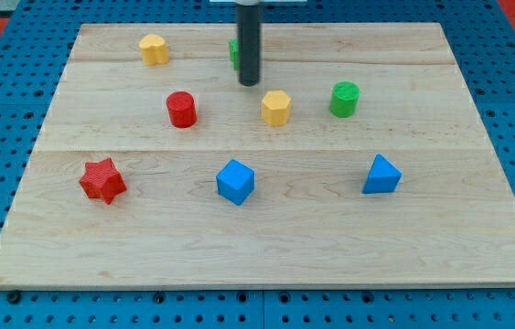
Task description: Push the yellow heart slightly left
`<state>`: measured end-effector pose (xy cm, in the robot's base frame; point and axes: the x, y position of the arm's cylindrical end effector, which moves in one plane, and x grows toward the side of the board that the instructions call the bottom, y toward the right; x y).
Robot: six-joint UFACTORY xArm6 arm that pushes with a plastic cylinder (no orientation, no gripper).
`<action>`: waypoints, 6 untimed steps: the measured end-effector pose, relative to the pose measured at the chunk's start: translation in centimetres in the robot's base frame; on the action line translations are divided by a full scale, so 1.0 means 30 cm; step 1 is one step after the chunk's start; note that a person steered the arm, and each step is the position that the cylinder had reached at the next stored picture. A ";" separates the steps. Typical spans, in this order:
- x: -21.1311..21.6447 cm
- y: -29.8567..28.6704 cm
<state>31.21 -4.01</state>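
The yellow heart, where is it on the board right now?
The yellow heart sits near the view's top left of the wooden board, above the red cylinder and to the left of my tip.

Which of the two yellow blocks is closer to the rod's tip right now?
The yellow block at the board's middle, just right of and below my tip. The other yellow block sits far off toward the view's top left.

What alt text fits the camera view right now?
My tip rests near the wooden board's top centre, partly hiding a green block, up-left of a yellow block. Another yellow block sits top left; red, blue and green blocks are scattered around.
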 end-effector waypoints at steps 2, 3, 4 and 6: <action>-0.104 -0.135; -0.178 -0.207; -0.212 -0.307; -0.212 -0.383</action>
